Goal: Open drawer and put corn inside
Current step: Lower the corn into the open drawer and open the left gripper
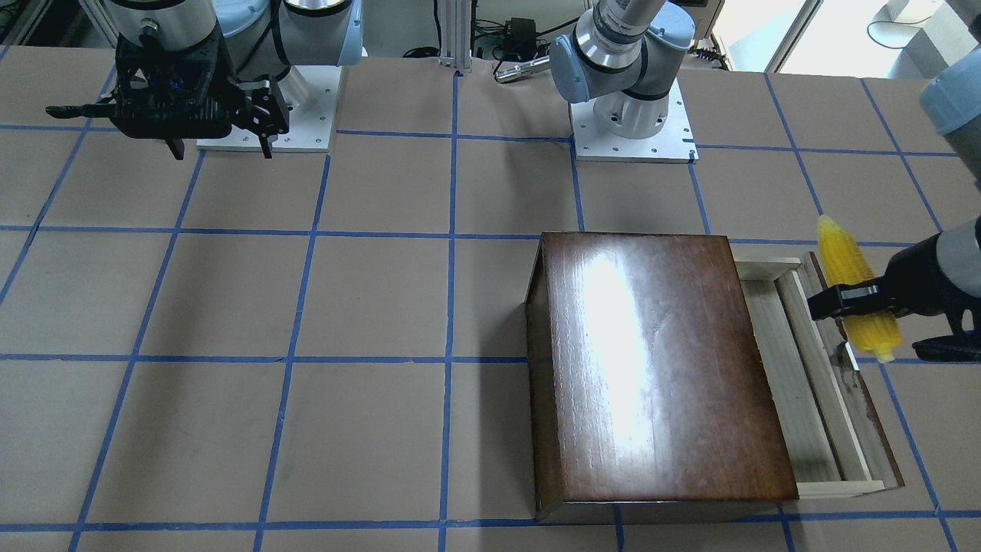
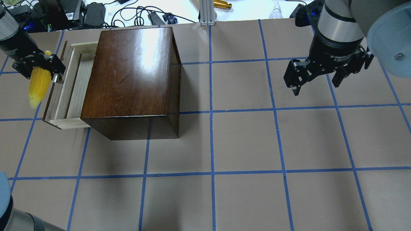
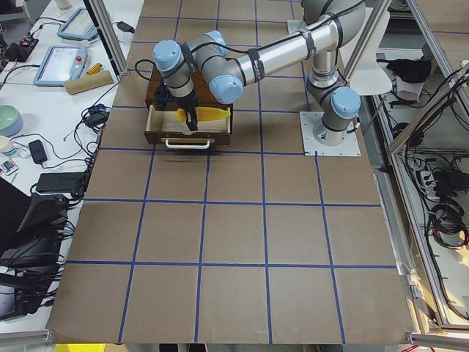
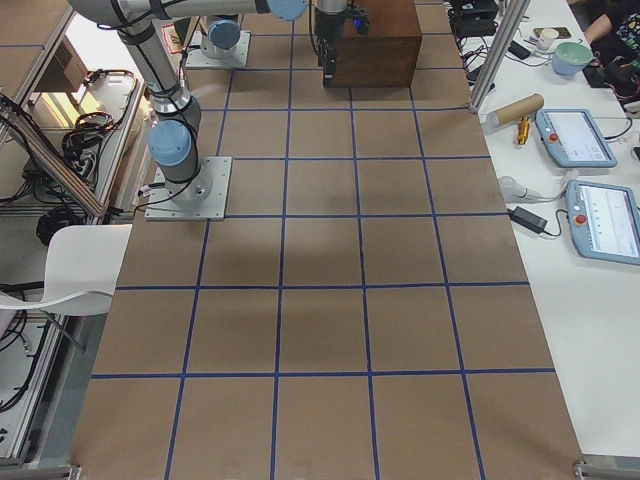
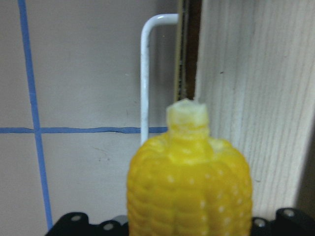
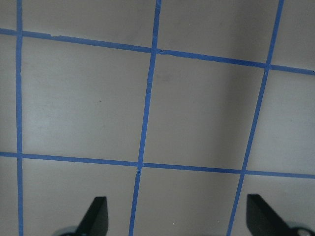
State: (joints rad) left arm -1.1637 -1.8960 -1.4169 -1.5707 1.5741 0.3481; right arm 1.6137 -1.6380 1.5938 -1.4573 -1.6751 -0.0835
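The drawer [image 2: 72,86] is pulled out of the dark-brown wooden box [image 2: 131,80]; its pale tray [image 1: 797,383] shows empty, its metal pull [image 5: 145,73] shows in the left wrist view. My left gripper [image 2: 40,65] is shut on the yellow corn [image 2: 38,86] and holds it above the drawer's front panel, at the drawer's outer edge. The corn also shows in the front view [image 1: 851,284] and the left wrist view [image 5: 189,182], pale stub end forward. My right gripper [image 2: 316,81] is open and empty, high above the table far from the box.
The table [image 2: 244,144] is brown paper with a blue tape grid. Cables and gear [image 2: 96,12] lie beyond its far edge behind the box. The arm bases [image 1: 632,130] stand on white plates.
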